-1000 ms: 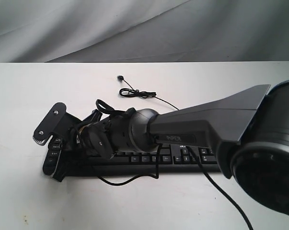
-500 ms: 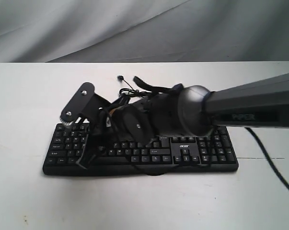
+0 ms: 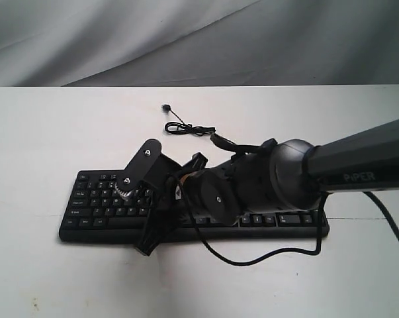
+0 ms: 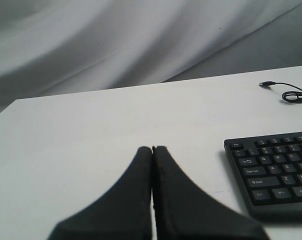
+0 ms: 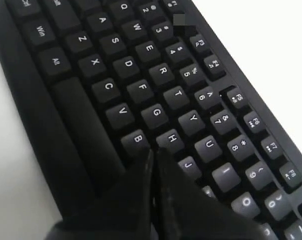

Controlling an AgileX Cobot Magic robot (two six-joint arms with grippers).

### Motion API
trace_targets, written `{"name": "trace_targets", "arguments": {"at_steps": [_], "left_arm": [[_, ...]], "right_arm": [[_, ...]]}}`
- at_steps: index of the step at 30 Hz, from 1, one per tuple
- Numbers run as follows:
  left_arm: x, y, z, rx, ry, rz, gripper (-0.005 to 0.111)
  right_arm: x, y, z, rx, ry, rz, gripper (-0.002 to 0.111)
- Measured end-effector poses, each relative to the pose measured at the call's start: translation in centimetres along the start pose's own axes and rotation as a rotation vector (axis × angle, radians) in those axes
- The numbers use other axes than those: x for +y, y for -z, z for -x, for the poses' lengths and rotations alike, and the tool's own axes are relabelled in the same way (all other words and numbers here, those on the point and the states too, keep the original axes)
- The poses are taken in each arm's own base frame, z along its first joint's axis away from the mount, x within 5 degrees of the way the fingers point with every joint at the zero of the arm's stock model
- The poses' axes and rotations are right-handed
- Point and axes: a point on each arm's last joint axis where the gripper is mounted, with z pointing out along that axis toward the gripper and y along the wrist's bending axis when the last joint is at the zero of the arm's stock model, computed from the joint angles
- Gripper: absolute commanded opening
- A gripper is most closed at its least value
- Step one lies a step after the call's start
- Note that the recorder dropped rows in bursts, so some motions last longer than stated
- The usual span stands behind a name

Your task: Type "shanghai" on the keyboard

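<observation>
Pinching closed into one poking tip, the right claw (image 5: 152, 152) is aiming near the H key (image 5: 172, 139) of the keyboard (image 3: 93, 202) on the white table (image 3: 47, 146), while the left claw (image 4: 152, 149), also closed, is idling alongside.
</observation>
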Motion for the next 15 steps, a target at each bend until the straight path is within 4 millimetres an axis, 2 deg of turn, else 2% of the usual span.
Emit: {"name": "trace_targets", "arguments": {"at_steps": [15], "left_arm": [[0.0, 0.0, 0.0, 0.0, 0.0, 0.0, 0.0]], "right_arm": [[-0.02, -0.43, -0.13, -0.015, -0.002, -0.012, 0.0]]}}
